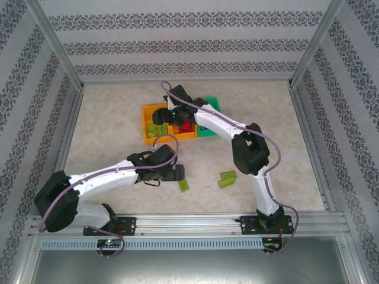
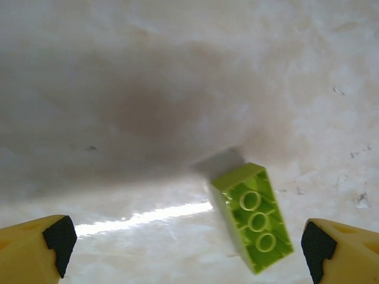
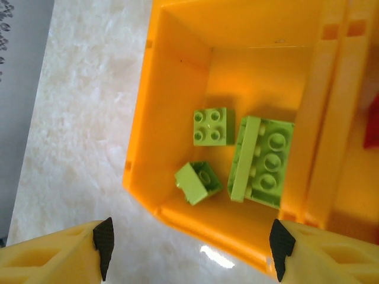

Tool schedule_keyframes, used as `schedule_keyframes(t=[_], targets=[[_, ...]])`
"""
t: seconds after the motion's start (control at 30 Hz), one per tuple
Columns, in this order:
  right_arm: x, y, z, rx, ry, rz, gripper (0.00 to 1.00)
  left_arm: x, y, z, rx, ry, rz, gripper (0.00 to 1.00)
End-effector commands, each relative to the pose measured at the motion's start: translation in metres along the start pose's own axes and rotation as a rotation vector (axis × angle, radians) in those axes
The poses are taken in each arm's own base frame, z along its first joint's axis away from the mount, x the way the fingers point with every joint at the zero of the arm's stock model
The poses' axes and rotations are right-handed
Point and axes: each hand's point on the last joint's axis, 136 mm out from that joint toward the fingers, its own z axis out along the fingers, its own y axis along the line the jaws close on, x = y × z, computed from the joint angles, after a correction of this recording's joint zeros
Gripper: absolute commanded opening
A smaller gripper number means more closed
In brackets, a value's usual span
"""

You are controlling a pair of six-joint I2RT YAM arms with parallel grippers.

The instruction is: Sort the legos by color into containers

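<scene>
Lime-green 2x2 brick point(image 3: 212, 126) sits studs-up on floor of leftmost orange bin point(image 3: 177, 89). Same bin also holds:
- small lime brick point(image 3: 198, 182), tipped on an edge, nr the wall closest to R wrist cam
- long lime brick point(image 3: 263, 160), three underside tubes showing, close to bin's right wall

R gripper point(image 3: 192, 245) hangs above that bin's near rim. Jaws apart, nothing btw them. Black pads point(image 3: 103, 242) clear of the plastic.

Top view: middle orange bin point(image 1: 180, 138), next in row, holds red bricks point(image 1: 187, 126). Green bin point(image 1: 212, 102) sits at right end, just beside middle one; contents partly hidden under R arm point(image 1: 219, 121).

Loose lime brick point(image 2: 251, 216) is on table point(image 1: 112, 130), nearer the arm bases than the bins and well apart from them. It rests tilted, hollow underside w/ three round tubes facing L wrist cam. It lies btw fingers of L gripper point(image 2: 188, 245), nearer the right-hand finger in that view, touching neither. L gripper is spread wide, holding nothing, low over the marbled beige tabletop.

Second loose lime piece point(image 1: 227, 178) lies further right on table, nr R arm's lower link. Cannot tell if one brick or two.

Patterned wall panels point(image 1: 189, 47) stand round the table on three sides.
</scene>
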Motion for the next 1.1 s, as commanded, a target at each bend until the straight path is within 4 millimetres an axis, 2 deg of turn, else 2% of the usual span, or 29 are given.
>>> schedule_keyframes(t=[0.0,0.13,0.3,0.5,0.77,0.93,1.07], targets=[[-0.019,0.002,-0.053,0.023,-0.120,-0.039,0.74,0.016,-0.011,0.008,-0.052,0.063,-0.058,0.99],[-0.013,-0.046,-0.084,0.080,-0.157,0.040,0.75,0.028,-0.021,0.019,-0.080,0.099,-0.073,1.00],[0.011,-0.113,-0.119,0.173,-0.195,0.139,0.75,0.035,-0.020,0.031,-0.115,0.119,-0.125,0.95],[0.045,-0.165,-0.142,0.252,-0.184,0.203,0.75,0.029,-0.035,0.046,-0.151,0.142,-0.114,0.83],[0.080,-0.196,-0.150,0.315,-0.145,0.233,0.75,0.027,-0.038,0.060,-0.199,0.162,-0.077,0.43],[0.095,-0.208,-0.157,0.347,-0.140,0.254,0.75,0.022,-0.033,0.057,-0.225,0.150,-0.033,0.31],[0.109,-0.216,-0.160,0.384,-0.127,0.260,0.75,-0.001,-0.027,0.045,-0.253,0.115,0.022,0.28]])
